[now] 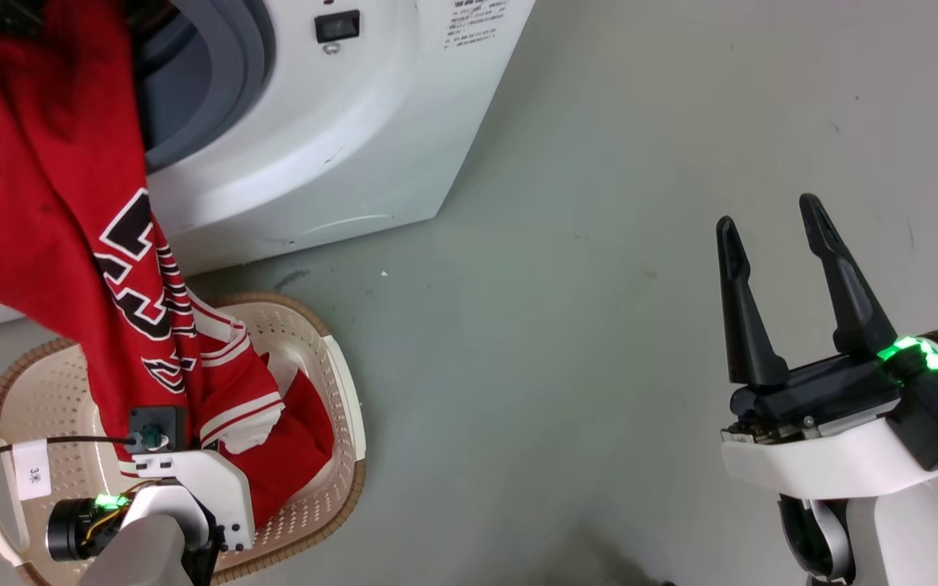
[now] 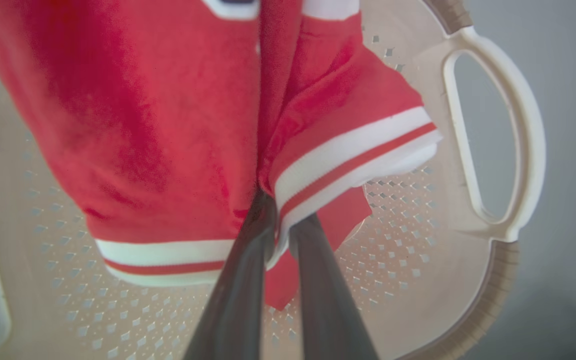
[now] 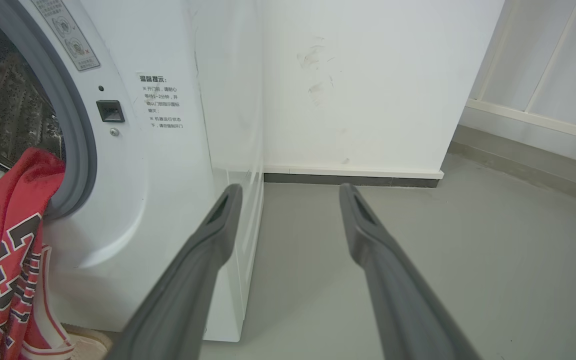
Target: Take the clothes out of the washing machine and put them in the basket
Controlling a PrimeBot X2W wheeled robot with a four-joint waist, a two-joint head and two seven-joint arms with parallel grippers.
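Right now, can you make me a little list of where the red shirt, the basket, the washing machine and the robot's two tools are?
jersey: red, hangs from the washing machine opening down into the basket
washing machine: white, top end of the jersey draped over the lip of its opening
basket: cream, on the floor in front of the machine
left tool: shut on the jersey's striped edge, above the basket
right tool: open, holding nothing, over the floor
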